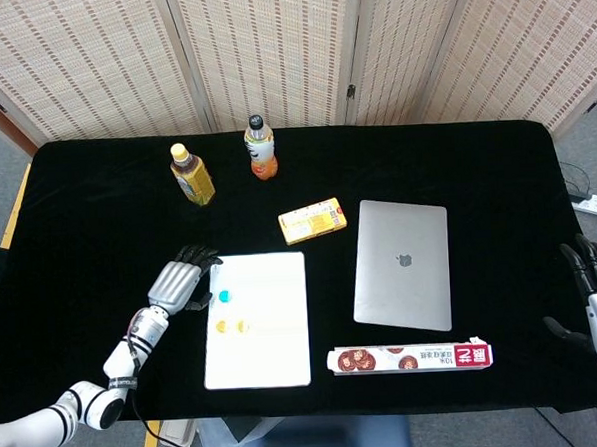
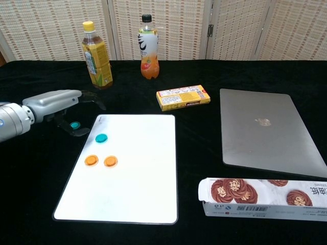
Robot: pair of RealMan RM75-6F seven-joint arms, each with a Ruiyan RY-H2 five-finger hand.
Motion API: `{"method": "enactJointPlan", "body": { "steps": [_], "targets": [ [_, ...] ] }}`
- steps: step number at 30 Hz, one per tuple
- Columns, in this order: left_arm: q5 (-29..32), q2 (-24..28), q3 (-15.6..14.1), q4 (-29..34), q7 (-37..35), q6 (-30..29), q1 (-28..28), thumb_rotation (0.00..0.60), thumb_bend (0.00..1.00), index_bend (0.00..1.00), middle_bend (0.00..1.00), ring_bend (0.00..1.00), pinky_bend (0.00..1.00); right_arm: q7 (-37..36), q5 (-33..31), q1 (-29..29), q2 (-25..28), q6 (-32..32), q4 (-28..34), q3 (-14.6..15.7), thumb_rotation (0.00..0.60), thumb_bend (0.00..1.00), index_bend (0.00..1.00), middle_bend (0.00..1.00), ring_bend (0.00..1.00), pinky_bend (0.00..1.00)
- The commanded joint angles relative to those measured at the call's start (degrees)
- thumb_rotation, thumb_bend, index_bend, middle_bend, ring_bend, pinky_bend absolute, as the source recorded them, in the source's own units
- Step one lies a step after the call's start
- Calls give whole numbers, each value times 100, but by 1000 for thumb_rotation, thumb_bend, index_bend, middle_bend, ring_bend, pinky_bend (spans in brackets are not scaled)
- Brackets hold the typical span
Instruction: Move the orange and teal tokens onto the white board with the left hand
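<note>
On the white board (image 2: 133, 168), near its left edge, lie one teal token (image 2: 101, 138) and two orange tokens (image 2: 91, 160) (image 2: 110, 161) just in front of it. A second teal token (image 2: 75, 125) sits under the left robot hand (image 2: 61, 104), off the board; whether the fingers grip it I cannot tell. The right robot hand (image 1: 594, 288) hangs open past the counter (image 1: 98, 214) edge, well apart from the laptop (image 2: 265, 127).

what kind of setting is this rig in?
Probably an indoor lab or office demo corner: a table draped in black cloth, woven folding screens behind it as a backdrop, and staged props such as a closed laptop and drink bottles.
</note>
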State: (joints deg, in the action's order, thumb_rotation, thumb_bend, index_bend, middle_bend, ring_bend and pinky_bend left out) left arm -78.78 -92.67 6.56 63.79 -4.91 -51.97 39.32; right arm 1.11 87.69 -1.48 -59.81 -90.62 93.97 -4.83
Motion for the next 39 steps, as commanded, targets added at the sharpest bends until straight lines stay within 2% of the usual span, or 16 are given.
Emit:
{"method": "enactJointPlan", "body": {
  "steps": [1,7,24,39],
  "targets": [
    [133,59,55,-75,-61,53,-30,600,429,325,146,13,0,-5,3,-2,-6,5,-6,1,600,167,0,0,0,0],
    [332,49,44,-347,-89,257,-55,600,430,388,145,13,0,3,14,-17,-25,30,-14,5,600,167,0,0,0,0],
    [528,-443,105,-1264,-205,604,68,600,430,400,146,13,0,41,-31,26,-16,3,16,10,600,167,0,0,0,0],
    [326,-650,-9,-1633,-519,468,-30,600,430,434,145,29,0,99,-11,19,-12,9,63,6,600,167,0,0,0,0]
  ]
}}
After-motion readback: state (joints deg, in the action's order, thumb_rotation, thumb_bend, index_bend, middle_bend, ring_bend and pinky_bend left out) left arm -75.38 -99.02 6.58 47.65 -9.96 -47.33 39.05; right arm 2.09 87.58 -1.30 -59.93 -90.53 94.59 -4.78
